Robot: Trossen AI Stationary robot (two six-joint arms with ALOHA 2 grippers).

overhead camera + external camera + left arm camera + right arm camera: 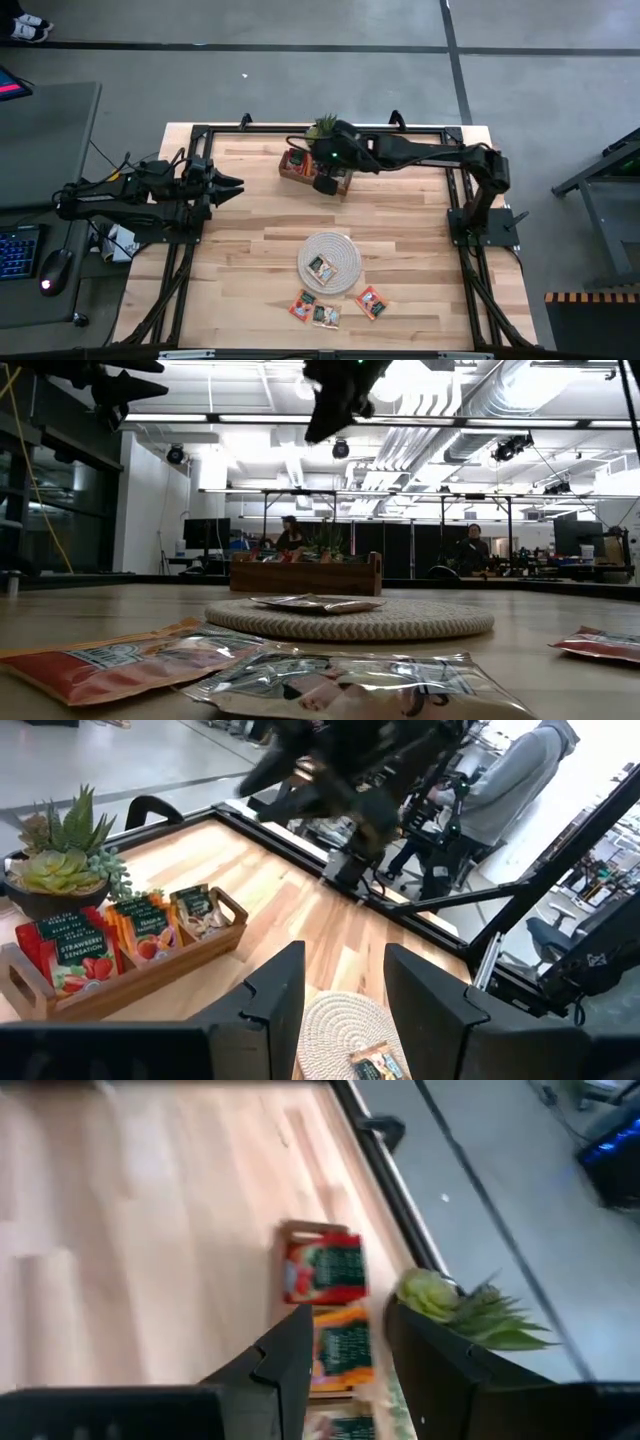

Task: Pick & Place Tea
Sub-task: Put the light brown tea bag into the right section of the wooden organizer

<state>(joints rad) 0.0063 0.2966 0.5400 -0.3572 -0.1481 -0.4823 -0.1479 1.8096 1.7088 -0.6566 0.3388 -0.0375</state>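
Note:
Several orange-red tea sachets stand upright in the brown wooden tray [300, 168] at the table's far side, beside a small green plant [325, 126]. One sachet [321, 267] lies flat on the round woven mat [345, 250]. Three more sachets [303, 305] [325, 316] [370, 301] lie on the table near its near edge. My right gripper [350, 1350] hangs open above the tray [300, 1230], over the sachets [343, 1345] in it, and touches nothing. My left gripper [345, 990] waits open and raised at the table's left side [230, 187], pointing right.
Black frame rails [330, 128] run along the table's edges. Bare wood lies between the tray and the mat [250, 230]. People sit in the room beyond the table [290, 532] [470, 545]. A keyboard and mouse [55, 270] sit on a desk off the table's left.

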